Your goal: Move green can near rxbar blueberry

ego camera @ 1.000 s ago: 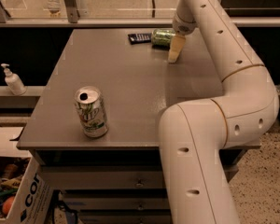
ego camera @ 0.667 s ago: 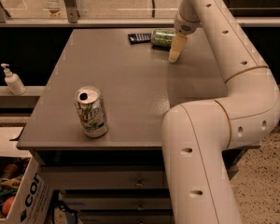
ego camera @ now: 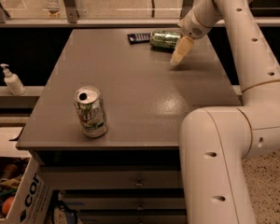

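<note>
**Camera view**

- Fingers: one tapered cream shape shows, pointing down and to the left. Cannot tell whether they are spread or closed. Nothing is seen held.
- Gripper: over the far right part of the table, tip low to the surface, just in front of the green can's right end and to its right.
- Green can: lies on its side near the table's far edge, long axis running left to right, mottled green body. Whether it touches the gripper cannot be told.
- Rxbar blueberry: flat dark bar lying on the table just left of the green can, at most a thin gap between them, also along the far edge.
- White-and-silver can: stands upright near the front left of the table, top opened, well apart from the two items above.
- Table: grey flat top. The stretch between the upright can and the far pair is bare surface.
- Arm: large white links fill the right side, rising from bottom right, bending and reaching over the table's right edge, hiding the front right corner.
- Drawers: dark fronts below the table top.
- Pump bottle: white, on a ledge left of the table.
- Cardboard box: bottom left, on the floor, with mixed contents.
</note>
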`<state>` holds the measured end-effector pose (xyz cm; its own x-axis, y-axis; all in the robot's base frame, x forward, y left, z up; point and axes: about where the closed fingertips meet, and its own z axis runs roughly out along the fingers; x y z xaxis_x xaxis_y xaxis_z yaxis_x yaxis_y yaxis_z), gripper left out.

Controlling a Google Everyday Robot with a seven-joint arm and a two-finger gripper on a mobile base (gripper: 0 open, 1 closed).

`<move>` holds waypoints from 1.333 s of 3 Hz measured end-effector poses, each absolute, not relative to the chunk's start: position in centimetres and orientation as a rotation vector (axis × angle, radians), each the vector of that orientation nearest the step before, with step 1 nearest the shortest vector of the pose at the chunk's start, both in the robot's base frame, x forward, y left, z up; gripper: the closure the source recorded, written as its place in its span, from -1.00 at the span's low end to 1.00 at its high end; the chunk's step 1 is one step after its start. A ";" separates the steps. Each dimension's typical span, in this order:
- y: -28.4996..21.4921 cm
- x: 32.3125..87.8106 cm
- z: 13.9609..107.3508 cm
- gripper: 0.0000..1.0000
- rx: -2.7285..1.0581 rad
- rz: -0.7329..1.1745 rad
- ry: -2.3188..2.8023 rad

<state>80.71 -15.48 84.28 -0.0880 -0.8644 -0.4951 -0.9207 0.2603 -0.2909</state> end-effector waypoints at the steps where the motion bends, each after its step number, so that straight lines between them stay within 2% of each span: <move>1: -14.8 78.2 85.0 -1.00 -1.594 0.329 1.863; 2: -14.7 76.4 86.5 -1.00 -1.573 0.440 1.785; 4: -17.2 74.3 88.8 -1.00 -1.493 0.527 1.712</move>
<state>74.31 -17.22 88.81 0.0027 -0.6307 -0.7760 -0.9578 0.2215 -0.1833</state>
